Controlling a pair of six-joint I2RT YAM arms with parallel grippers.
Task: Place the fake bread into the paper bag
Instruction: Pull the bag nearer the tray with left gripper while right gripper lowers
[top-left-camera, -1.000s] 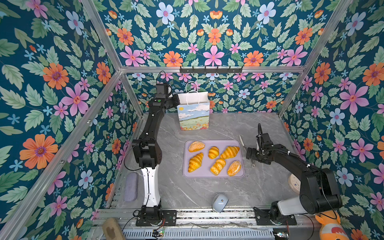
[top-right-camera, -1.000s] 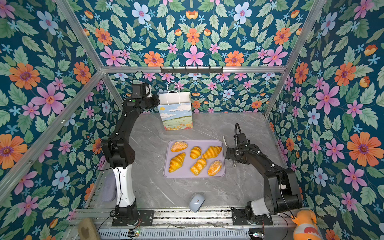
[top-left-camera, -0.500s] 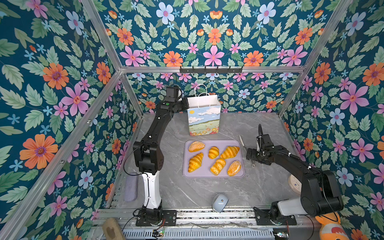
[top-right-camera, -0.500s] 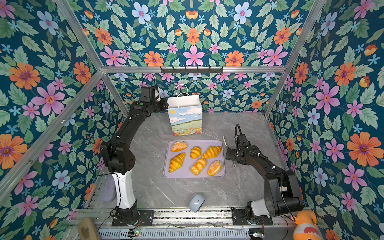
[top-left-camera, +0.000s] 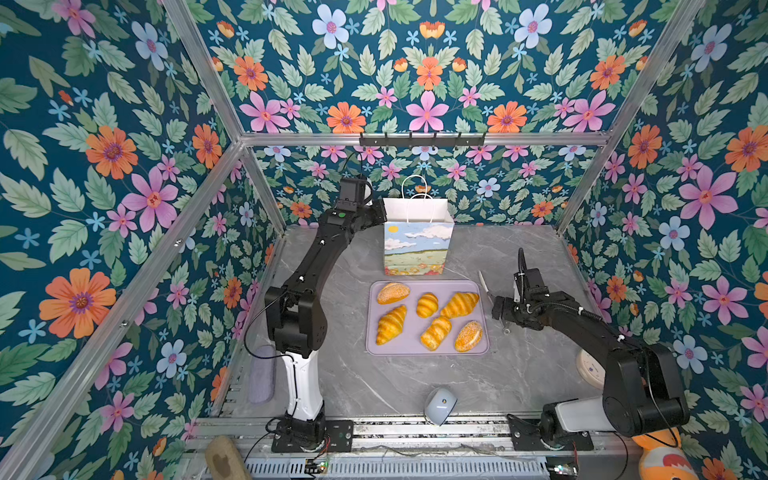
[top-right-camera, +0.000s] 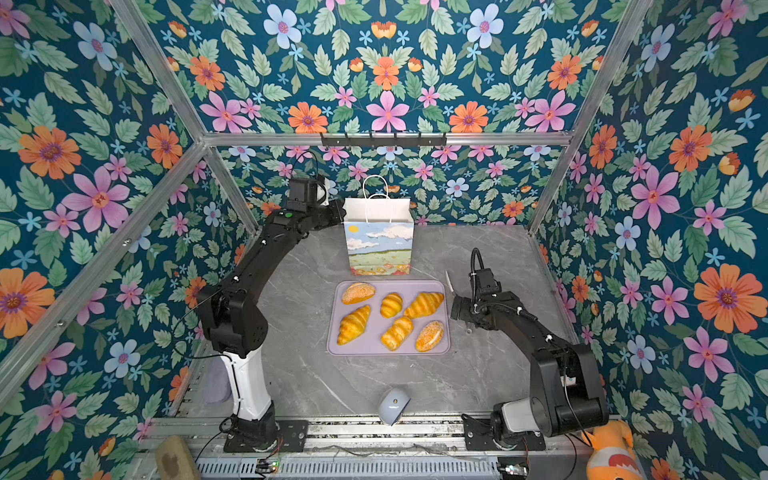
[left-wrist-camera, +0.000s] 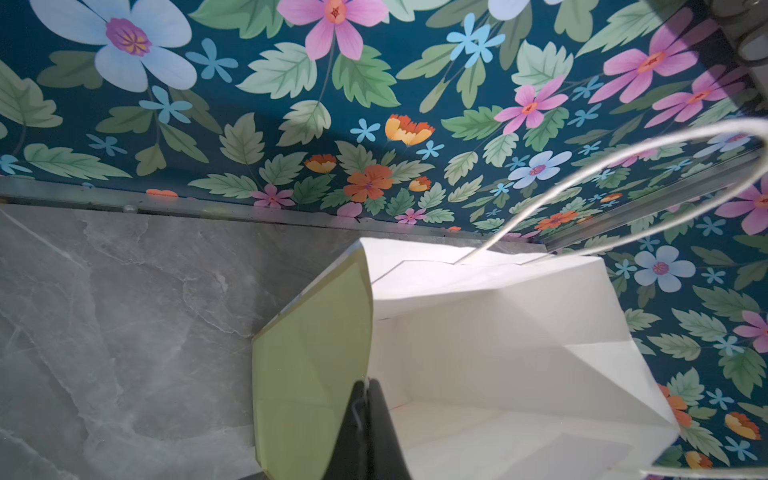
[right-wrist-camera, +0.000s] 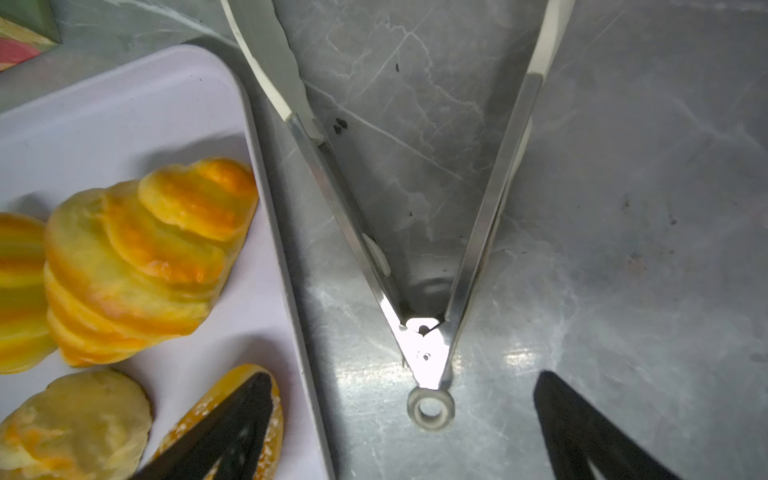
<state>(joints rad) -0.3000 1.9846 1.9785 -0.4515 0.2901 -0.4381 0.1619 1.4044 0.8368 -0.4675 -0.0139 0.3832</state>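
Observation:
Several pieces of fake bread lie on a lavender tray (top-left-camera: 415, 352) mid-table: a seeded bun (top-left-camera: 392, 292), a croissant (top-left-camera: 460, 304) and a ridged roll (top-left-camera: 435, 332) among them. The paper bag (top-left-camera: 417, 249) (top-right-camera: 379, 249) is upright just behind the tray, mouth open, white inside (left-wrist-camera: 478, 332). My left gripper (top-left-camera: 380, 214) (left-wrist-camera: 368, 390) is shut on the bag's upper left side wall. My right gripper (top-left-camera: 496, 309) (right-wrist-camera: 401, 376) is open, low over the table at the tray's right edge. It straddles the hinge end of metal tongs (right-wrist-camera: 428, 345), and one finger overlaps a seeded bun (right-wrist-camera: 274, 415).
The tongs (top-left-camera: 486, 291) lie on the grey table right of the tray. A pale blue mouse-shaped object (top-left-camera: 439, 405) sits near the front rail. A purple pad (top-left-camera: 262, 374) is at front left, a white round object (top-left-camera: 590, 368) at right, a hook rail (top-left-camera: 422, 139) on the back wall.
My left arm has carried the paper bag rightward from just left of centre at the back to behind the tray. The right arm has hardly moved and stays open.

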